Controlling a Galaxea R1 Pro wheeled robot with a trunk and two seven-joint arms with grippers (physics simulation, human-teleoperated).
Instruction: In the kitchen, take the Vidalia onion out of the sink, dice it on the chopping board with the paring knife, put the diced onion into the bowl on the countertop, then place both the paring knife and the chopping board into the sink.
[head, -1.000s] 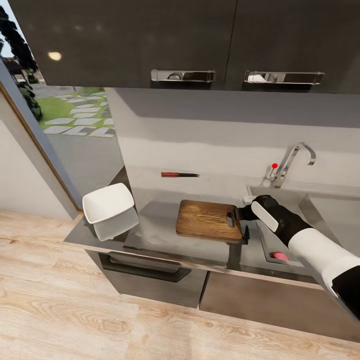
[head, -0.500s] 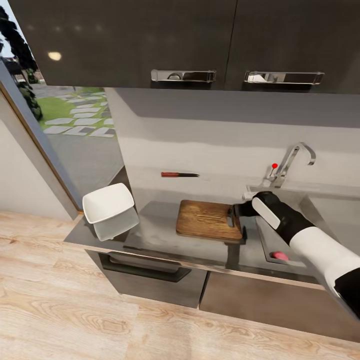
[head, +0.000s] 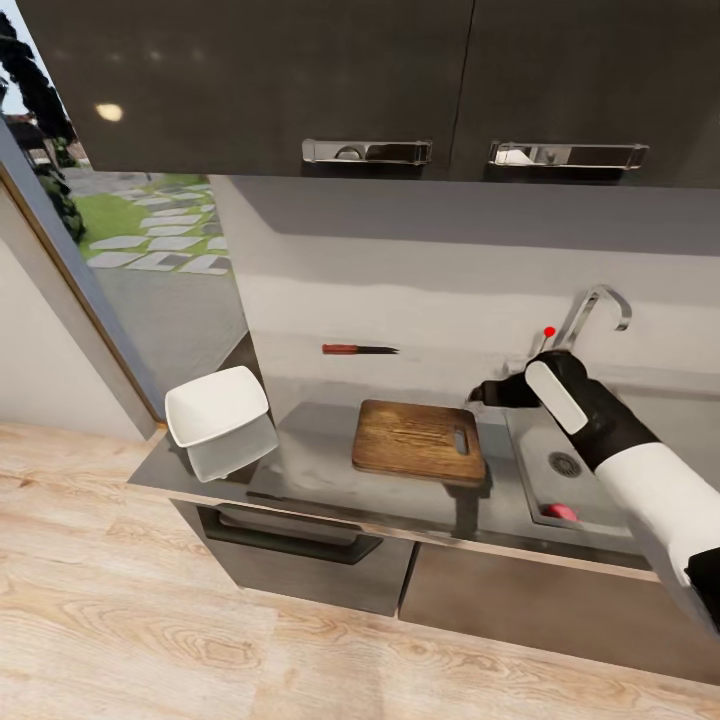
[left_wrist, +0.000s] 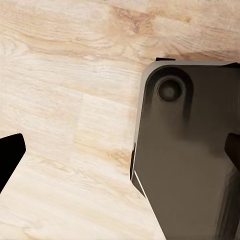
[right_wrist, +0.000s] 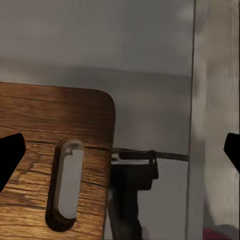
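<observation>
Running along a pale grey wall under dark upper cabinets with chrome handles, the grey reflective steel counter (head: 310, 455) sits over grey cabinet fronts; light wood plank floor below, a window with lawn and paving stones at the left. Paring knife (head: 359, 349): slim, red handle, dark blade, lying near the wall with its long axis parallel to it, tip toward the sink (head: 600, 470). Chopping board (head: 418, 439): brown grainy wood, rounded corners, flat on the counter just beside the sink, its slotted handle hole at the sink end. Bowl (head: 218, 408): glossy white, squarish, tilted at the counter's far left end. Vidalia onion (head: 562, 513): small pinkish bulb in the steel basin near the round drain. Right pincer (head: 483, 393) hovers above the board's sink-side edge, fingers apart, holding nothing. Left pincer (left_wrist: 120, 152) spread wide over the wood floor.
</observation>
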